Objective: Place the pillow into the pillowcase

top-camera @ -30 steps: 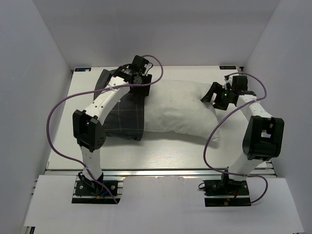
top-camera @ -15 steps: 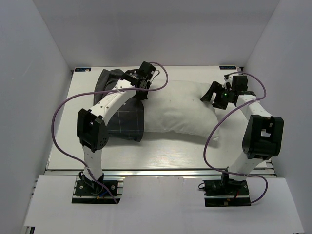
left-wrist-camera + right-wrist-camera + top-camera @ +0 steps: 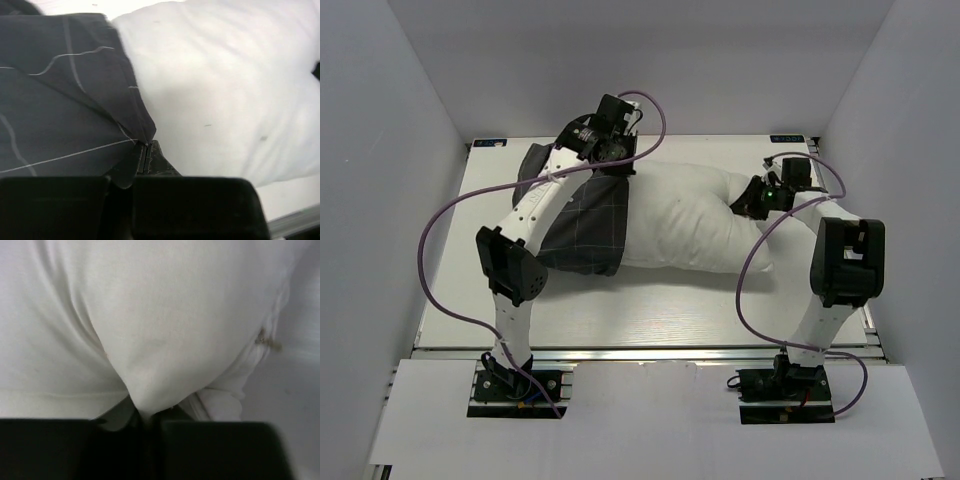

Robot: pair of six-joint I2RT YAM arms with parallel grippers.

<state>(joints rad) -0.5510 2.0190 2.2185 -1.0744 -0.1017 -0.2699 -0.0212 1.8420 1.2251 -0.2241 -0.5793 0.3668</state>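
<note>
Seemingly outstretched arms pinch pillowcase (image 3: 585, 225), pillow (image 3: 680, 220).

Right gripper (image 3: 148, 421) clamped on a pinched fold of the pillow (image 3: 150, 315); off-white fabric fills the view, creases converge at the pinch, seamed corner bunched to the right

pillowcase (image 3: 585, 225): dark charcoal grey with a thin windowpane grid; the lines read pale grey-white on the fold just above the left fingers (image 3: 160, 165).
pillow (image 3: 685, 220): plain off-white with faint dark specks; its seams match the fabric, and there is a small tan fleck up and to the right of the right fingers (image 3: 215, 450).
fingers, both pairs: black.
arms (image 3: 542, 195): white shells, black joints.
cables (image 3: 430, 260): purple.
surface (image 3: 650, 310): white.
</note>
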